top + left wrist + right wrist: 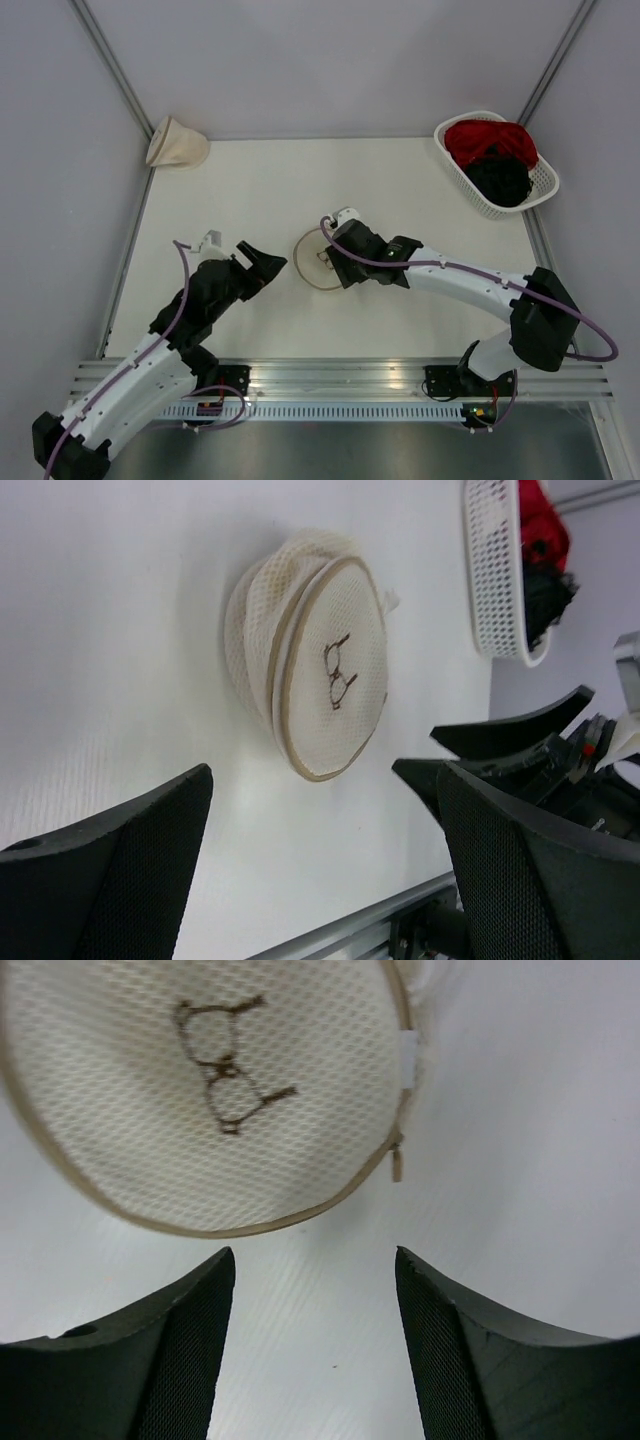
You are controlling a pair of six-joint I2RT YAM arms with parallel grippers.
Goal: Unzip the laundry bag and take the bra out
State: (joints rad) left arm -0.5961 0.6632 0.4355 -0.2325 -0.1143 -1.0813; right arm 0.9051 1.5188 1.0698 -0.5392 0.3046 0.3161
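The round cream laundry bag [308, 262] lies flat mid-table, its spectacles-like mark facing up. It also shows in the left wrist view [320, 670] and the right wrist view [200, 1090]. Its zip looks shut, and the small tan zipper pull [397, 1163] hangs at its rim. My right gripper [313, 1254] is open and empty, hovering over the bag's right edge [335, 266]. My left gripper [322, 770] is open and empty, a short way left of the bag [268, 262]. The mustard-yellow bra is not in view.
A white basket [545, 180] at the back right holds a red garment [490, 138] and a black garment [500, 178]; it also shows in the left wrist view [495, 570]. A cone-shaped cream bag [177, 143] lies at the back left. A metal rail [330, 375] runs along the near edge.
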